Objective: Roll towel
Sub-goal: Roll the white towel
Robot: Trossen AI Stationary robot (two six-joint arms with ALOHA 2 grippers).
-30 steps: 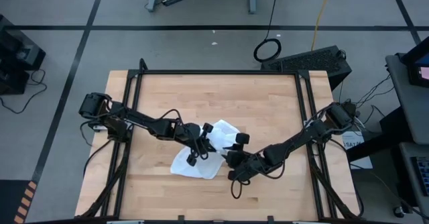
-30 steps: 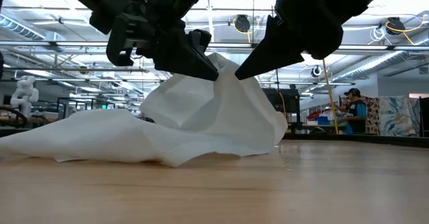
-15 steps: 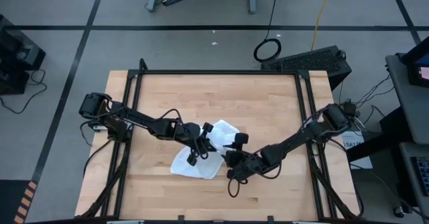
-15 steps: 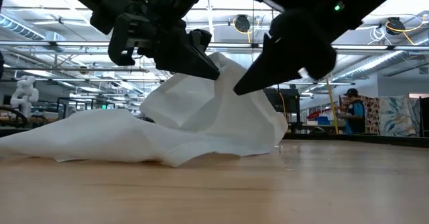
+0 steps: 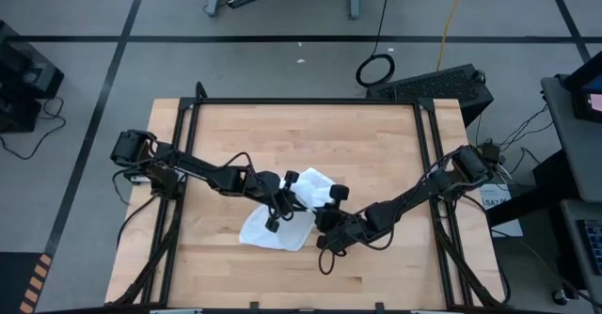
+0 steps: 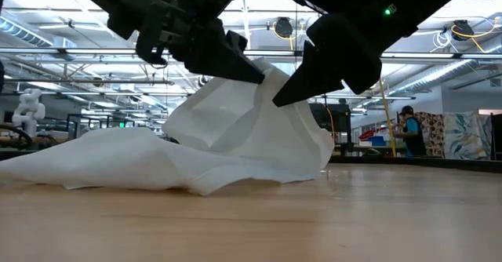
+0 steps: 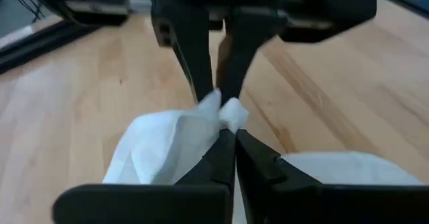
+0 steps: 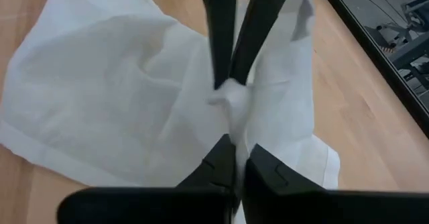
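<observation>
The towel lies crumpled near the middle of the table, one peak lifted clear of the wood. Left gripper and right gripper meet nose to nose at that peak, each pinching the same bunched fold. Judged step: gathering, rolling not begun. Next move calls for spreading the cloth flat.

Soft matt cloth towel on smooth wooden tabletop.
</observation>
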